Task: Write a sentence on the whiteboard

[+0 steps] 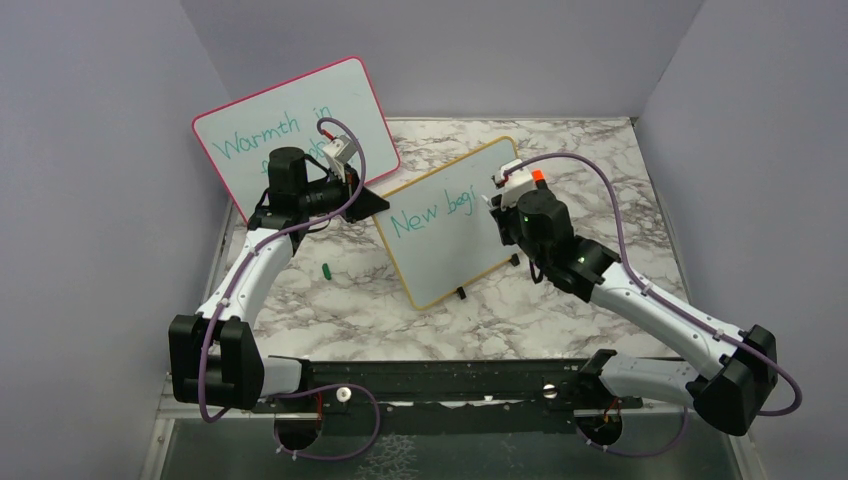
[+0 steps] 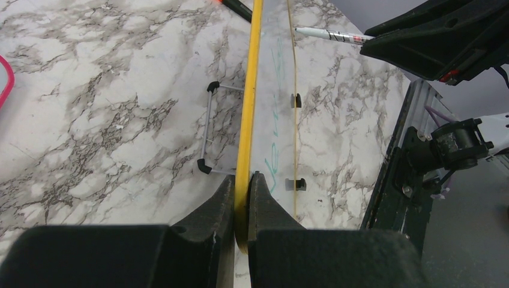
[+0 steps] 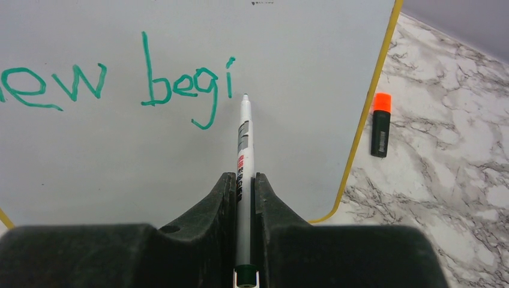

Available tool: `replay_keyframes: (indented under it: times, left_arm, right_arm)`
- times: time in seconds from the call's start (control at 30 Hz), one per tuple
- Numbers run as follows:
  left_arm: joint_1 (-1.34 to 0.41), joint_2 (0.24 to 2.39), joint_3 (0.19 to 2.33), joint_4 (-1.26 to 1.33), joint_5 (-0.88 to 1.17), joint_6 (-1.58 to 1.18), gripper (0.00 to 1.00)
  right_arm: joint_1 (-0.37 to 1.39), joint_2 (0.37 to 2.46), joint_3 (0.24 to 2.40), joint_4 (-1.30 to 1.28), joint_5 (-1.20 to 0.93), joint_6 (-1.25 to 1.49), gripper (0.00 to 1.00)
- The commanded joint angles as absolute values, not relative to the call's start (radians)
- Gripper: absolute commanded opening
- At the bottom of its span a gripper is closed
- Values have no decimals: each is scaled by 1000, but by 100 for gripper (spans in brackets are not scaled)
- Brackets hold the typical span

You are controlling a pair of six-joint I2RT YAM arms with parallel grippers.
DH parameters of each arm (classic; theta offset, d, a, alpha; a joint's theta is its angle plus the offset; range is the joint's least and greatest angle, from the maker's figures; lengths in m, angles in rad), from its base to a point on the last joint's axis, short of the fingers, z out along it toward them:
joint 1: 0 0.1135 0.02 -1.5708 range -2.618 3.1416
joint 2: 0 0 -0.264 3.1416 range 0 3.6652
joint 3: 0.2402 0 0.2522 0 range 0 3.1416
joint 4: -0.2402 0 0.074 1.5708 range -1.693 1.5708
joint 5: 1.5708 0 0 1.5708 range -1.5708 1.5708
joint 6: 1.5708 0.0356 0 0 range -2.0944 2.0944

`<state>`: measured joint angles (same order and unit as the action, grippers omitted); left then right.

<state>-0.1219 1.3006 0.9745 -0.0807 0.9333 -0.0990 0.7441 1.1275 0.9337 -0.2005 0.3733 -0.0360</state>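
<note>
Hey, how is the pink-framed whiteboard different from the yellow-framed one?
The pink-framed whiteboard shows "Warmth in"; the yellow-framed whiteboard shows only "New begi". Nothing grips the pink one; the left gripper clamps the yellow one's edge. Both are written on in teal.

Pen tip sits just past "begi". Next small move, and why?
Probably shift the marker tip just beyond the "i" and start the next letter: the sentence reads only "New begi", and the left hand clamps the whiteboard steady.
</note>
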Motion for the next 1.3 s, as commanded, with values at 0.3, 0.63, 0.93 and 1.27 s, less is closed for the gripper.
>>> replay_keyframes:
  times: [0.3, 0.63, 0.93, 1.27]
  left_arm:
    - [-125, 1325, 965, -155, 848, -12, 0]
    - [-126, 1328, 965, -154, 853, -12, 0]
    - [-125, 1328, 965, -153, 851, -11, 0]
    - [-124, 1329, 966, -153, 853, -11, 0]
  right_arm:
    - [729, 1167, 939, -128, 341, -62, 0]
    - [728, 1186, 957, -99, 338, -72, 0]
    - [727, 1198, 975, -84, 357, -75, 0]
    - [724, 1216, 974, -100, 359, -77, 0]
